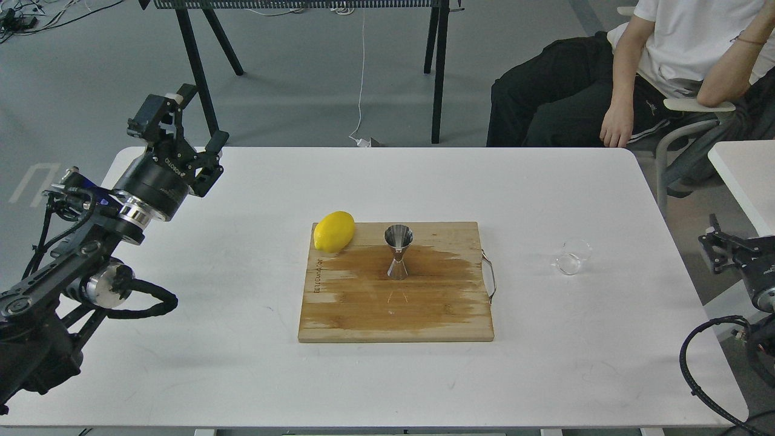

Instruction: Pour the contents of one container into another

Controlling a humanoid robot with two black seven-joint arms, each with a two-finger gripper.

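Note:
The small clear glass cup [573,256] stands upright on the white table, right of the cutting board. A shiny steel jigger [398,251] stands upright near the middle of the board. My left gripper [195,119] is raised over the table's far left corner, open and holding nothing, well away from both. At the right edge of the view my right gripper [722,245] is only partly visible, right of the cup and beyond the table's edge. Its fingers cannot be told apart.
A wooden cutting board [339,321] with a dark wet patch and a metal handle on its right side lies mid-table. A yellow lemon [334,231] rests on its far left corner. A seated person [666,66] is behind the table's far right. Another table [748,175] stands at right.

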